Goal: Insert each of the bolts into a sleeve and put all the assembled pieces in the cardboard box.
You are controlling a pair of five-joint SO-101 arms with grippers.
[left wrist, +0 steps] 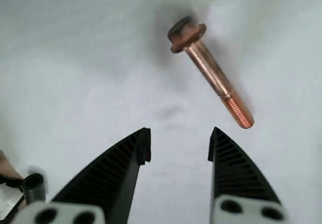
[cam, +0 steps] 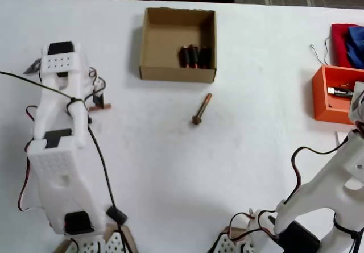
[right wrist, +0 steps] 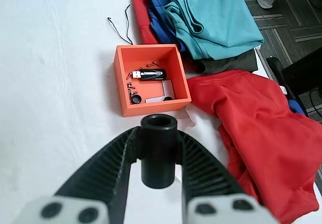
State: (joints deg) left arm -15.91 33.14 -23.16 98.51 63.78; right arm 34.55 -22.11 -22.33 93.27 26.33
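A copper bolt [left wrist: 209, 73] lies on the white table just beyond the tips of my left gripper [left wrist: 178, 146], which is open with nothing between its fingers. From above, that gripper [cam: 95, 100] sits at the table's left with a copper bolt end [cam: 106, 107] beside it. A second bolt [cam: 202, 108] lies mid-table, below the cardboard box [cam: 151, 42]. Several assembled black pieces [cam: 195, 56] rest in the box's near right corner. My right gripper [right wrist: 158, 148] is shut on an upright black sleeve [right wrist: 158, 156], held above the table near the orange box.
An orange box [right wrist: 123, 83] [cam: 324, 96] with a USB stick and small screws stands at the table's right edge. Folded clothes [right wrist: 216, 17] pile up beyond it. A black cable [cam: 96, 150] runs along the left arm. The right arm [cam: 327, 182] rises from the bottom right.
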